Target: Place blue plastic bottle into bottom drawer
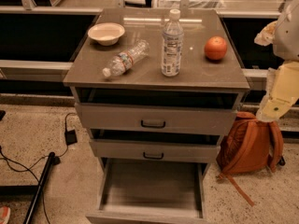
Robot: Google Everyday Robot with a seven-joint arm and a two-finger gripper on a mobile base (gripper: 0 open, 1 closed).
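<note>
Blue bottle [172, 43] stands upright and free, white cap on, near the middle of a grey cabinet's [224, 78] top. Just to its left a slim bottle [125, 59] lies on its side, its cap pointing toward the front-left corner. Behind that, by the back-left corner, sits a pale bowl [106, 33]. An orange [215, 48] rests to the blue bottle's right, apart from it and nearer the right edge. Under the top, the top drawer [187, 118] and the middle drawer [187, 150], each with a dark handle, are drawn out a little, a dark gap showing above each front. The bottom drawer [152, 190], lowest and deepest, is pulled far out toward the camera, its plain grey inside open to view. The gripper [270, 112] hangs at the frame's right edge on a pale arm, beside the cabinet's right side and above an orange backpack [250, 146] that sits on the floor [37, 120] just beside the cabinet. It is well apart from the blue bottle and from the bottom drawer; the claw is released. On the speckled floor to the left, a black cable [66, 121] runs to a small dark box [71, 136], and a dark pole [39, 185] slants toward the lower-left corner.
</note>
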